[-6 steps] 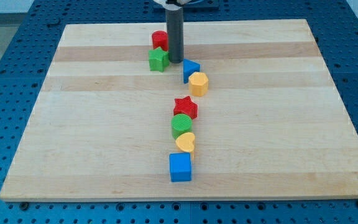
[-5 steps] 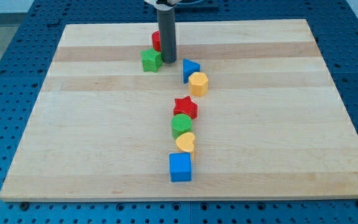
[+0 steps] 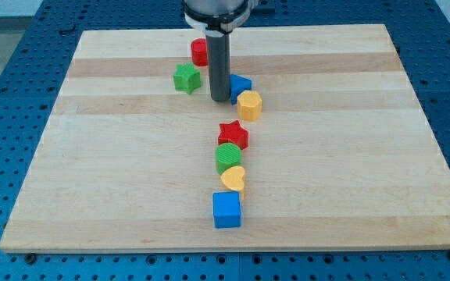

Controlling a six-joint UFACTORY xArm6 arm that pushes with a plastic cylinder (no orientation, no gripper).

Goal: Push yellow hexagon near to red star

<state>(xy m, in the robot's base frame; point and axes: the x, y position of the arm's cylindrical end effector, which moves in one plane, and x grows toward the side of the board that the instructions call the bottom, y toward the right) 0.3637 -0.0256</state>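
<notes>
while i watch from afar, nearest sits a blue cube (image 3: 226, 209), then a yellow heart (image 3: 233, 179), green cylinder (image 3: 228, 158) and red star (image 3: 233, 134); farther, the yellow hexagon (image 3: 249, 104) lies apart from it, my tip (image 3: 220, 99) just left (no pincer fitted, only the rod), on the tabletop (image 3: 116, 164).

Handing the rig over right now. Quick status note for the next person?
My tip is down on the board, just to the view's left of the blue triangle and the yellow hexagon, which sit together.
The red star lies below the hexagon toward the view's bottom, a small gap between them.
Done: tip is beside the hexagon. Left: get above it and push it down toward the star.
The green star and red cylinder sit up left of the tip.
</notes>
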